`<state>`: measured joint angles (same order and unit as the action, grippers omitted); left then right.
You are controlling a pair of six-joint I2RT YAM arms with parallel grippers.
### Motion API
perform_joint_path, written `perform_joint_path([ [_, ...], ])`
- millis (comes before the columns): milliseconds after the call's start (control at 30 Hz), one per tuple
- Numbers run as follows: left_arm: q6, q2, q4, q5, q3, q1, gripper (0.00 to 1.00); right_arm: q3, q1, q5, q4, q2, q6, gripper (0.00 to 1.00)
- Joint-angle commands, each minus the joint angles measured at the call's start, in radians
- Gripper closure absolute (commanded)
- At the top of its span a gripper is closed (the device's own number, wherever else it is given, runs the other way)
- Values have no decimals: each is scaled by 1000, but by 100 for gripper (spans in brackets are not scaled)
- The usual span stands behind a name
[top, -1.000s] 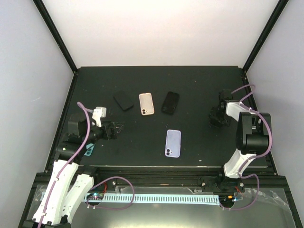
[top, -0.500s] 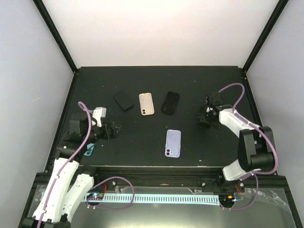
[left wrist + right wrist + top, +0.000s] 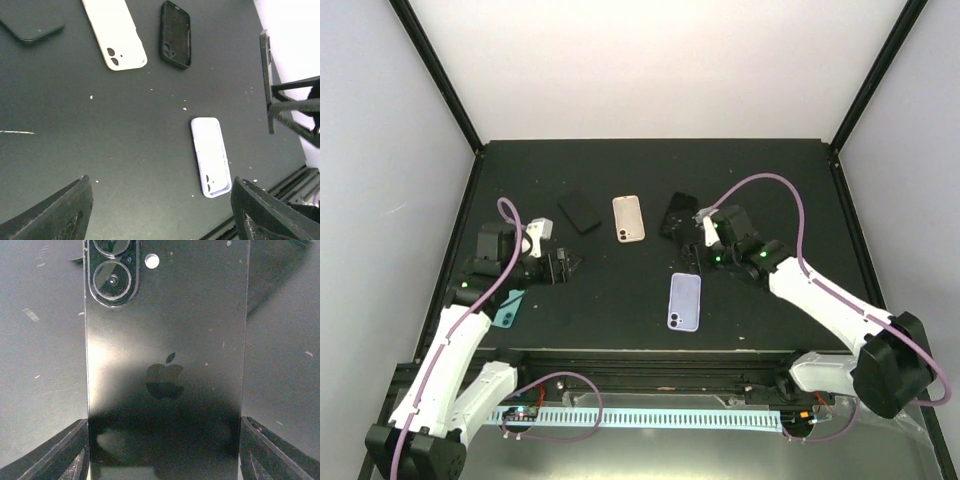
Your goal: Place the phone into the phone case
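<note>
A black phone (image 3: 166, 355) fills the right wrist view, back side facing the camera, its lenses at the top. My right gripper (image 3: 165, 455) is shut on its lower end, one finger against each long edge. Seen from above, that gripper (image 3: 692, 258) hovers between a black phone case (image 3: 678, 215) and a lavender phone case (image 3: 684, 301). The lavender case (image 3: 211, 156) lies hollow side up. My left gripper (image 3: 565, 268) stands open at the left with nothing between its fingers (image 3: 55, 212).
A cream case (image 3: 628, 218) and a flat dark slab (image 3: 580, 211) lie in the back row left of the black case (image 3: 175, 34). A teal item (image 3: 508, 308) sits by the left arm. The table's front rail (image 3: 650, 355) runs close below the lavender case.
My right arm has swung from the table's right side to the middle, carrying the phone. The left gripper's jaws have narrowed a little and its wrist has shifted slightly.
</note>
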<state>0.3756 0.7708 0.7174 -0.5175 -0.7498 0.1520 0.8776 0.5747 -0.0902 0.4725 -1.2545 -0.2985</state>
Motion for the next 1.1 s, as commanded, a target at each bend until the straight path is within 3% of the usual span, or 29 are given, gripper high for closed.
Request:
perform_joint_path([
  [0,9,51,-5,-111,-76,5,24,-17,137,-40,-128,51,91,34],
  [233,-2,135,-9,-243,-133,6,31,-14,409,12,-187,46,231,36],
  [433,-64,196,26,-347,-145,8,38,23,532,33,-189,-6,292,36],
  [800,-84,219,23,-449,-92,26,52,57,573,30,-219,-39,324,37],
  [1067,-62,214,-16,-468,-47,32,79,53,573,27,-238,-33,314,38],
])
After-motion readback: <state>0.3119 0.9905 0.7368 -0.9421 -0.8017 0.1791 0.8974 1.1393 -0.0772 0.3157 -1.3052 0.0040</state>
